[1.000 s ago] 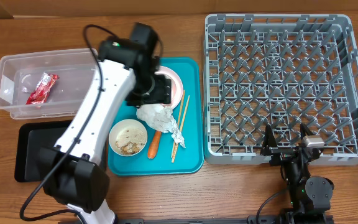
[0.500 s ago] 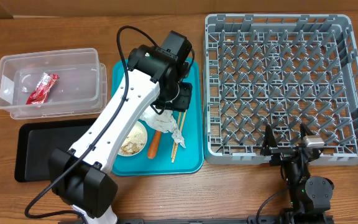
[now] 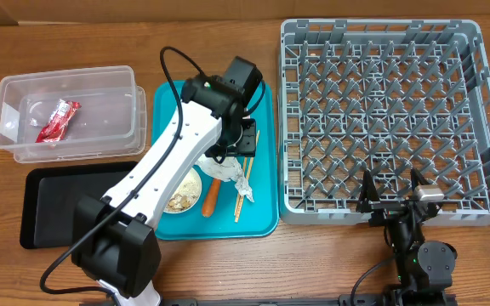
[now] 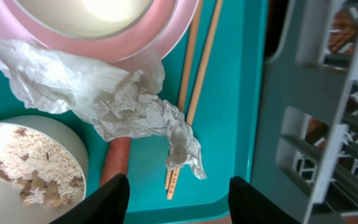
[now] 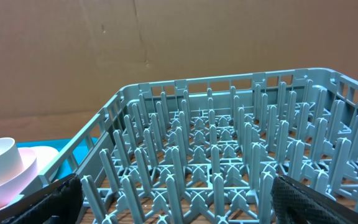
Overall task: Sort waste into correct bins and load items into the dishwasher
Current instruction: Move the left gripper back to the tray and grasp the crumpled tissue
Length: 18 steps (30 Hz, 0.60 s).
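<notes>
Left pincer (image 4: 178,200) apart, empty, above foil wad (image 4: 126,106) on teal tray (image 4: 235,93). Right pincer (image 3: 391,183) wide apart, empty, beside rack (image 3: 381,25).

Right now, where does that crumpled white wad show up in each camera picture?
Overhead: the crumpled wad lies midway down the teal tray, against the wooden chopsticks.
Left wrist: the crumpled wad fills the picture's middle, just below the pink plate.
Right wrist: not in it.
Shared landmark: the wooden chopsticks, at the wad's right edge in both views.
</notes>
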Each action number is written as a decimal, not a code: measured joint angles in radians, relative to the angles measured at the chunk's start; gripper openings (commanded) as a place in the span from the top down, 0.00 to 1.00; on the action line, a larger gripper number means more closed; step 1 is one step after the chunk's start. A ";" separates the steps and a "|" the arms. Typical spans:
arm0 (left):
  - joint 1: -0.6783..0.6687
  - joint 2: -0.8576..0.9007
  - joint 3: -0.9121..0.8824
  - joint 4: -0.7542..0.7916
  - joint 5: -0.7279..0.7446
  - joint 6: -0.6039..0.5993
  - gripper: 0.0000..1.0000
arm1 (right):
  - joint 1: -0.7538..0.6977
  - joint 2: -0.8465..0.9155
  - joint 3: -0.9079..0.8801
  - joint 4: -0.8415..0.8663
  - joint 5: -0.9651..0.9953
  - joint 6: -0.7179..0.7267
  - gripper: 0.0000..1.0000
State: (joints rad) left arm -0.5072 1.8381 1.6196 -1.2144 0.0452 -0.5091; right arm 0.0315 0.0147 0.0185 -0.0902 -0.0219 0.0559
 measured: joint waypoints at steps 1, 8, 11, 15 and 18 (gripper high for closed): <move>0.000 0.000 -0.014 0.013 -0.002 -0.010 0.46 | 0.000 0.000 0.000 0.000 0.000 0.000 0.00; 0.000 0.000 -0.119 0.132 -0.013 -0.056 0.46 | 0.000 0.000 0.000 0.000 0.000 0.000 0.00; 0.000 0.000 -0.152 0.174 -0.016 -0.074 0.46 | 0.000 0.000 0.000 0.000 0.000 0.000 0.00; 0.000 0.000 -0.190 0.208 -0.034 -0.119 0.44 | 0.000 0.000 0.000 0.000 0.000 0.000 0.00; 0.000 0.000 -0.219 0.233 -0.048 -0.142 0.43 | 0.000 0.000 0.000 0.000 0.000 -0.001 0.00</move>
State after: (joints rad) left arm -0.5072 1.8381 1.4006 -0.9813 -0.0025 -0.6510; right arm 0.0315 0.0147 0.0185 -0.0902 -0.0216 0.0551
